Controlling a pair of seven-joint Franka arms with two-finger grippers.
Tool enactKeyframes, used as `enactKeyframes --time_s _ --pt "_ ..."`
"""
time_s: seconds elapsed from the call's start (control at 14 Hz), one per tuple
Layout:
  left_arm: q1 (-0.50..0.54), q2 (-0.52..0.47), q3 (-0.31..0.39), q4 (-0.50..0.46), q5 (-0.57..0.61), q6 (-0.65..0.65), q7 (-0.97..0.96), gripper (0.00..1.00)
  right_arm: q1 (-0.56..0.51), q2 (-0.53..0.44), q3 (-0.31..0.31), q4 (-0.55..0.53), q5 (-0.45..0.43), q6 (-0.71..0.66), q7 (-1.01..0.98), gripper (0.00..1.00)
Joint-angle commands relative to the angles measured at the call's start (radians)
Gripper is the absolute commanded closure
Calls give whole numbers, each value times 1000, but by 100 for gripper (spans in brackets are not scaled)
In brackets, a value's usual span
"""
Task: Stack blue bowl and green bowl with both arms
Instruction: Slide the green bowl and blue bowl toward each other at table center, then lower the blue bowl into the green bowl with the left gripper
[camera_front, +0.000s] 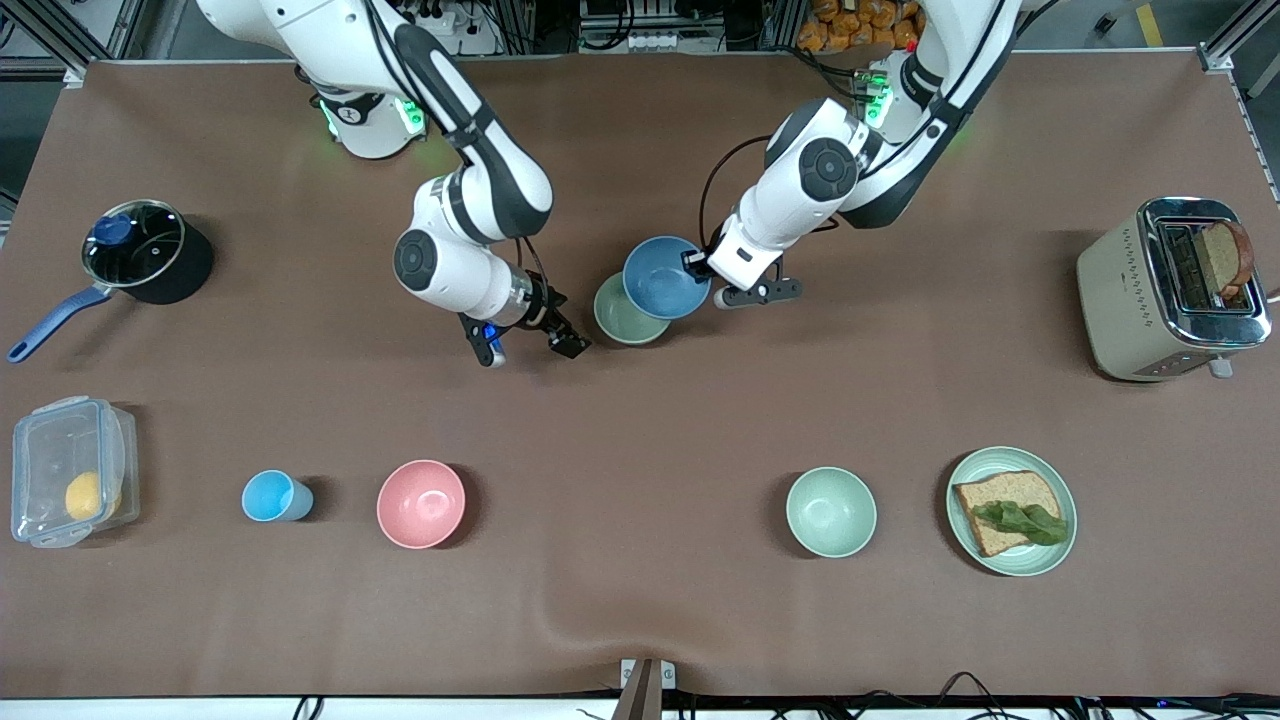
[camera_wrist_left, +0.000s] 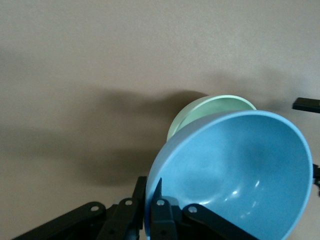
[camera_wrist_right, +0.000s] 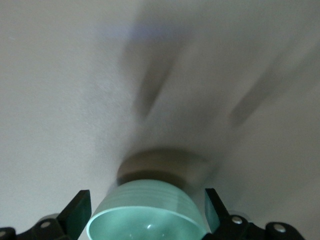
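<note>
Fingers of the left gripper (camera_front: 697, 266) pinch the rim of the blue bowl (camera_front: 665, 277), which is held tilted in the air, overlapping the green bowl (camera_front: 626, 312); the left wrist view shows one finger (camera_wrist_left: 161, 216) inside the blue bowl's (camera_wrist_left: 235, 175) wall and one outside, with the green bowl (camera_wrist_left: 202, 112) partly hidden beneath it. Fingers of the right gripper (camera_front: 528, 348) are spread wide and hold nothing; they sit low, just beside the green bowl toward the right arm's end of the desk (camera_front: 640, 600), and in the right wrist view the two fingers (camera_wrist_right: 77, 210) stand on either side of the green bowl (camera_wrist_right: 146, 212), apart from its rim. The green bowl rests upright on the desk near its middle. Nearer the front camera stand a pink bowl (camera_front: 421, 504), a light-blue cup (camera_front: 272, 496), a second pale-green bowl (camera_front: 831, 512) and a plate (camera_front: 1011, 497) bearing bread and a leaf.
</note>
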Motion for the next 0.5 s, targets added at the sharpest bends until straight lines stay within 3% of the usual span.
enactKeyframes --time_s 0.0,0.43 --pt "-15 65 2 47 56 10 -43 100 24 47 9 19 90 32 -24 0" --pt "-23 134 3 97 164 12 -126 100 26 73 9 19 137 57 -27 0"
